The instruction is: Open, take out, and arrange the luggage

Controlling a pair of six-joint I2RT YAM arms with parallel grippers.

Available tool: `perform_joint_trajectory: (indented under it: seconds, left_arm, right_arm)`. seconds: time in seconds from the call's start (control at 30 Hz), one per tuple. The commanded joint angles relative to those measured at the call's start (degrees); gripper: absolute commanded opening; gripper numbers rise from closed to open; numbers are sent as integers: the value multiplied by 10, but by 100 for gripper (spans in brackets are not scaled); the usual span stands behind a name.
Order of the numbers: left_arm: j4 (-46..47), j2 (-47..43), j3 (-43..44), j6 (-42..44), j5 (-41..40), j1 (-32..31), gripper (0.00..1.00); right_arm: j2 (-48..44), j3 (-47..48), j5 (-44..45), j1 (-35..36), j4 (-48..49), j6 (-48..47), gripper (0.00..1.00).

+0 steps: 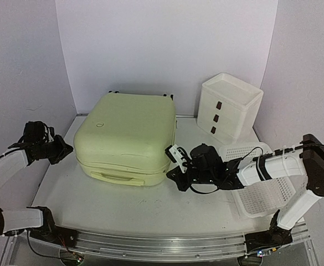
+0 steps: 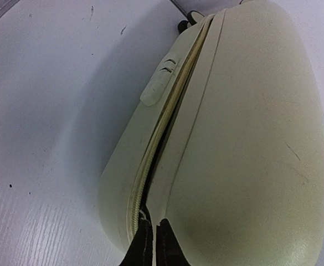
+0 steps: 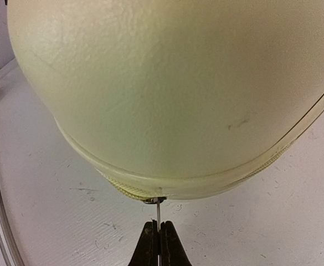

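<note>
The right jaws are pressed tight together and pinch a thin metal zip pull [image 3: 158,211]. It sticks out of the zip line at a rounded corner of the luggage [image 3: 167,94]. Their dark fingertips [image 3: 149,245] sit just off the shell, low over the white surface [image 3: 56,221].

The left jaws are closed up as well. Their fingertips [image 2: 142,246] are right against the zip [image 2: 150,166] on the luggage's left side. A pale scrap shows at the tips, but I cannot tell whether anything is caught between them.

Stepping back, the pale yellow-green luggage lies flat with its lid down, a little left of the middle of the surface. Its black wheels [image 1: 114,92] are at the far end by the back wall, and a moulded carry handle [image 1: 116,177] faces the near edge. The left arm [image 1: 18,160] comes in from the left to the case's side. The right arm [image 1: 261,166] reaches across from the right to its near right corner.

That right forearm passes over a white mesh basket [image 1: 264,197] lying on the surface to the right of the luggage. Behind the basket, a white three-drawer box [image 1: 230,105] stands by the far right corner, apart from the case.
</note>
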Motion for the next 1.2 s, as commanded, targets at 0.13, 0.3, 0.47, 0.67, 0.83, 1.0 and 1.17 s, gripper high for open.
perform_joint_trajectory:
  seconds: [0.13, 0.3, 0.47, 0.67, 0.83, 1.0, 1.17]
  left_arm:
    - [25, 150, 115, 65, 68, 21, 15]
    - [-46, 189, 156, 92, 64, 21, 41]
    - [-77, 173, 155, 94, 2, 31, 44]
    - [-77, 191, 145, 88, 16, 34, 44]
    - [-53, 197, 132, 117, 101, 34, 45]
    - [-39, 207, 117, 129, 115, 33, 49]
    - [-39, 254, 118, 110, 90, 33, 38]
  right_arm:
    - [1, 5, 19, -10, 49, 16, 0]
    - [3, 4, 17, -10, 49, 19, 0]
    - [8, 7, 17, -10, 51, 19, 0]
    - [13, 11, 17, -9, 52, 16, 0]
    - [16, 14, 4, -10, 51, 15, 0]
    - [16, 15, 3, -9, 51, 16, 0]
    - [11, 12, 3, -10, 51, 17, 0]
